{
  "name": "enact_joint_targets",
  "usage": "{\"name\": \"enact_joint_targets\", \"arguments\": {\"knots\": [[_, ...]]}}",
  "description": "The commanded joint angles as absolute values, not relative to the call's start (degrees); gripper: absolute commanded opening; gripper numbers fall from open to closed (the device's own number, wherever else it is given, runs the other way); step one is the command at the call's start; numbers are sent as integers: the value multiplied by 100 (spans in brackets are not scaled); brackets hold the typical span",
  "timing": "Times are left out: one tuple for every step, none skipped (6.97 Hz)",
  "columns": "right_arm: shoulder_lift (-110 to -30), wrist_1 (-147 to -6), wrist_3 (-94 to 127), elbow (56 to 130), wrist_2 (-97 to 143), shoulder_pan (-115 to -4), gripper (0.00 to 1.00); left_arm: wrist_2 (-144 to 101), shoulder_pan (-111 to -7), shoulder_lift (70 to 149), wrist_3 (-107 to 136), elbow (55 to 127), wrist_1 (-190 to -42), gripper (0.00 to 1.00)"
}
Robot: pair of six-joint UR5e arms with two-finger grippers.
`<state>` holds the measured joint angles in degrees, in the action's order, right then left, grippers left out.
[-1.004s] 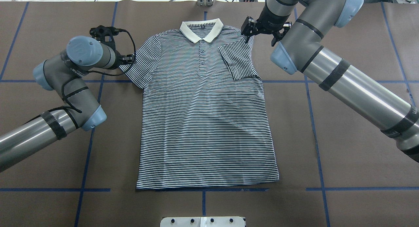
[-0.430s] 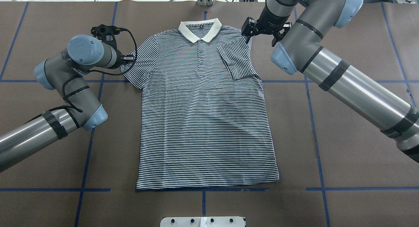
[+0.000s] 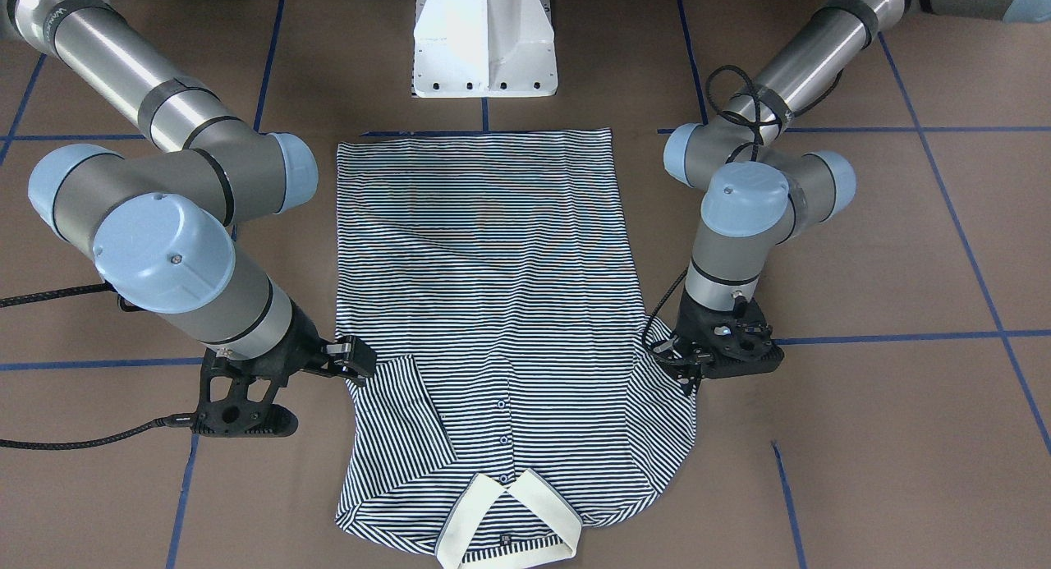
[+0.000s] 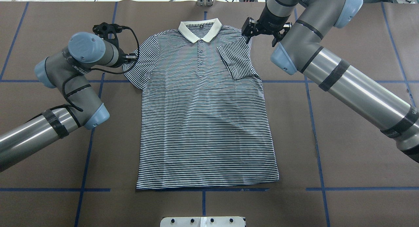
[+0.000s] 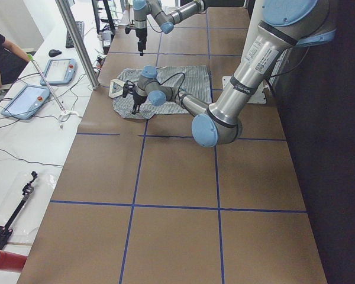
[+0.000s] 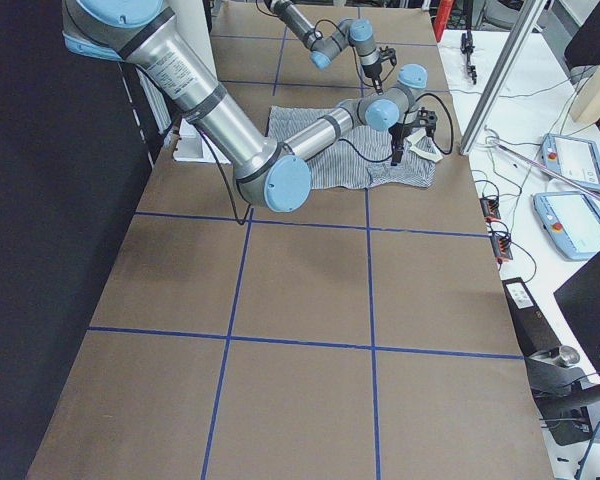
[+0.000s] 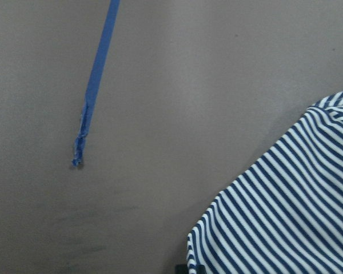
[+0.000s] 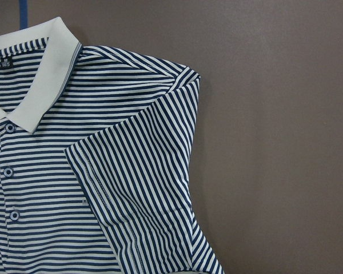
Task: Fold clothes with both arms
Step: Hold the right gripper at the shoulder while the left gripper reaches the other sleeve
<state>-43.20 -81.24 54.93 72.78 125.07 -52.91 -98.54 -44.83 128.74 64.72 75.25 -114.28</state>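
Brown paper covers the bench (image 4: 343, 161), marked off by blue tape lines (image 4: 49, 189). The striped polo shirt (image 4: 206, 122) lies flat at the middle, with its cream collar (image 4: 199, 32) at the far end and its hem nearest the white pedestal base (image 3: 484, 35). The sleeve on the right (image 4: 237, 61) is folded in over the chest, while the left sleeve (image 4: 137, 68) is spread out.

The left hand (image 3: 688, 369) sits at that sleeve's edge. From overhead it is mostly hidden under its own wrist joint (image 4: 86, 50), and I cannot tell whether its fingers are apart or together. The right hand (image 3: 355, 364) is at the far right shoulder, and its fingers are too dark to read.

Beyond the far edge, a white side table (image 5: 23, 148) carries tablets (image 5: 59, 70).
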Motion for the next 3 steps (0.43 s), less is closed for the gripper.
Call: {"name": "enact_joint_targets", "arguments": {"knots": [[-4324,-8112,5493,7286,12498,-5291,100,-9879,-4483,13611,6556,7515,-10584,0],[-4324,-8104,5493,7286,12515,-5291,100,-9862,-4456,13945,6879,7053,-10652,0],[-4403,-8095,5493,7364,12533,-5308,100,-9835,-4395,14488,6951,6318,-10705,0]]}}
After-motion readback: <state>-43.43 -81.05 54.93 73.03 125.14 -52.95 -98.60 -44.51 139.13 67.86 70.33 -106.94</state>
